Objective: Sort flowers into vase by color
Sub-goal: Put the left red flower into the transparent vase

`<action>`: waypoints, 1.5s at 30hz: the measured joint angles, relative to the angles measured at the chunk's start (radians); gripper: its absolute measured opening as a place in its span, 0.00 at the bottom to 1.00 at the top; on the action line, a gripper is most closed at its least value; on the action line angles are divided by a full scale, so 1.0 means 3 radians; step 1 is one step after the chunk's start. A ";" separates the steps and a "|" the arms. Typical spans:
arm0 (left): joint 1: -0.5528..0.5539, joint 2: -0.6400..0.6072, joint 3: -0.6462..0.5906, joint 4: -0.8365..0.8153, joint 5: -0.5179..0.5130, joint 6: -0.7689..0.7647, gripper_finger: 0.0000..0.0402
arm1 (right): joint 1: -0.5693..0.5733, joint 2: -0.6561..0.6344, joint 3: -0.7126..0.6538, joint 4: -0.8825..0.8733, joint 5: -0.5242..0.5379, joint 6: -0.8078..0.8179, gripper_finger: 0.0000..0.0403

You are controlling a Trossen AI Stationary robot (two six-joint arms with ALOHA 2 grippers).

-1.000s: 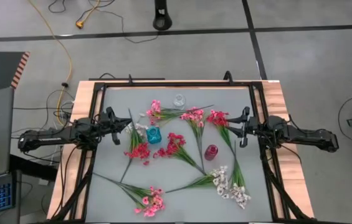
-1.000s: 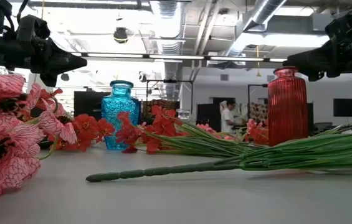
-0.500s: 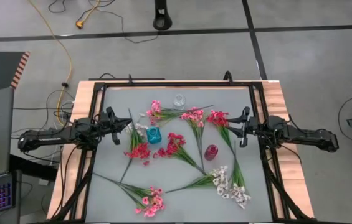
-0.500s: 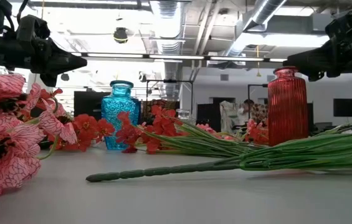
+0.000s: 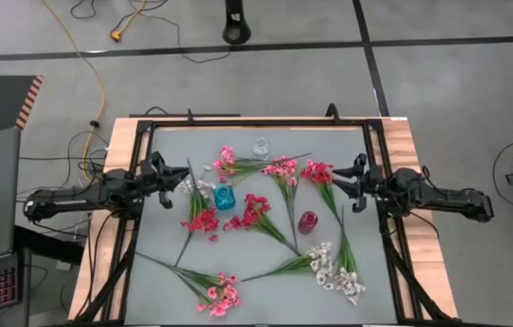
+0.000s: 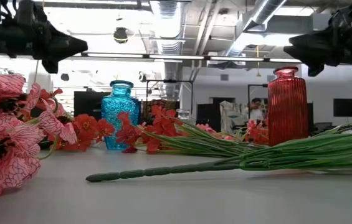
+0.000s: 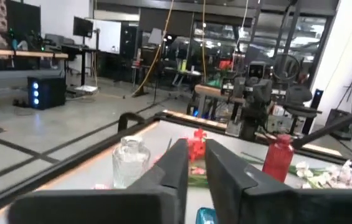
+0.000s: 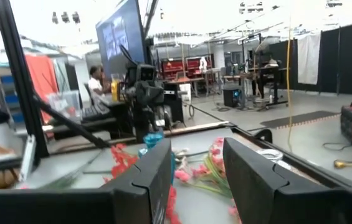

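Artificial sprigs lie flat over the grey table: red ones (image 5: 203, 219) (image 5: 254, 211) (image 5: 317, 173), pink ones (image 5: 228, 161) (image 5: 282, 168) (image 5: 221, 293), and white ones (image 5: 334, 267) (image 5: 200, 186). Three small vases stand upright among them: clear glass (image 5: 261, 147), blue (image 5: 225, 198) and red (image 5: 308, 222). My left gripper (image 5: 178, 179) (image 7: 196, 155) hovers over the table's left side, near the white and red sprigs, with a narrow gap between its fingers. My right gripper (image 5: 340, 179) (image 8: 197, 163) hovers at the right side, beside the red sprig, and is open. Neither holds anything.
A black frame (image 5: 256, 123) runs around the table, with wooden margins outside it. In the low view a long green stem (image 6: 182, 168) lies across the near part of the table, and pink blossoms (image 6: 4, 137) lie close on the left. People show in the room behind.
Both grippers have risen a little above the table, as the low view shows. In the high view, the right one has stayed over the same spot. The flowers and vases have stayed where they were.
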 joint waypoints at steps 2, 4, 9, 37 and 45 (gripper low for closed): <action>-0.0001 0.0113 0.0071 -0.0048 0.0000 0.0018 0.18 | 0.0000 0.0000 0.0000 0.0009 0.0000 0.0077 0.42; 0.0000 0.0237 0.0171 -0.0108 0.0001 0.0083 0.24 | 0.0000 0.0000 0.0000 0.0007 0.0000 0.0141 0.42; -0.0001 0.0610 0.0579 -0.0895 0.0025 0.0235 0.36 | 0.0000 0.0000 0.0000 -0.0007 0.0000 0.0233 0.42; 0.0000 0.2885 0.1820 -0.2616 0.0429 0.1212 0.42 | 0.0000 0.0000 0.0000 -0.0034 0.0001 0.0343 0.42; -0.0001 0.3273 0.1820 -0.2803 0.0184 0.1994 0.42 | 0.0000 0.0000 0.0001 -0.0037 0.0001 0.0350 0.42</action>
